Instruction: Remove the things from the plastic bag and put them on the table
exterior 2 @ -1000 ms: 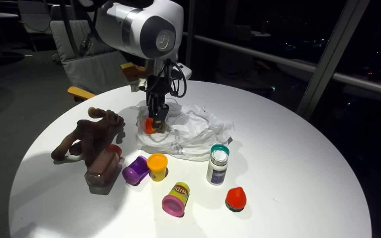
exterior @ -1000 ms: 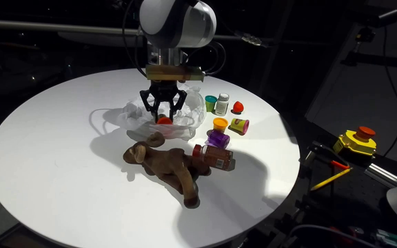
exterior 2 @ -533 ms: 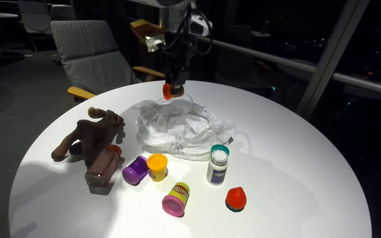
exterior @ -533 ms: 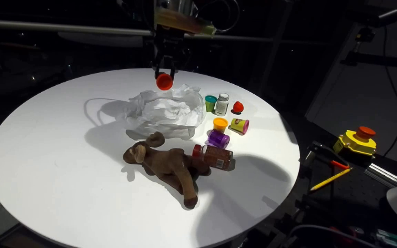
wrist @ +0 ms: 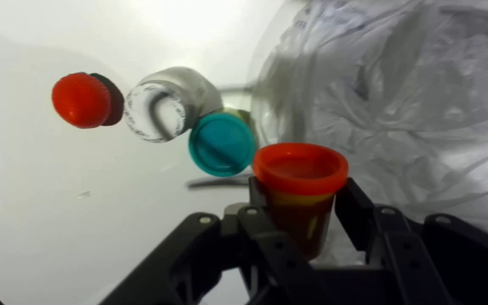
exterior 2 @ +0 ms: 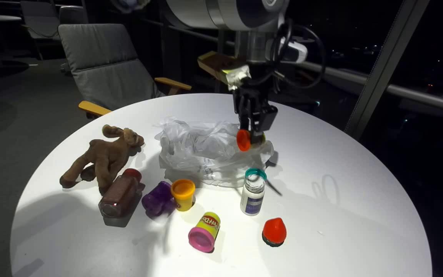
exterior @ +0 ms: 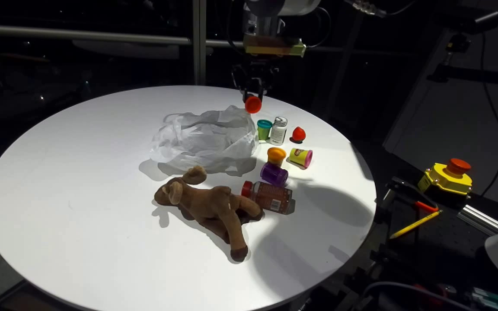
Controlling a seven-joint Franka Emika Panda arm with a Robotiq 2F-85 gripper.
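Red-lidded tub is out of the plastic bag: a second ago down among its folds, now aloft near the bag's edge, close to the green tub and white bottle. End effector holds it by the flanks, jaws drawn in to its width; it rides on its side, lid facing outward. None of the bag comes up with it that I can see. Unmoved on the surface: plush animal, brown jar, purple jar, orange-lidded tub, pink-lidded tub, red toy.

Reading: removal looks done for this piece, placing is still owed. Likely next: travel beyond the bag's rim, then lower to the surface. Caution: set down right here, it could tip the green tub or bottle, or land on crumpled plastic. Folds hide part of the bag's inside, so I cannot tell whether anything remains.
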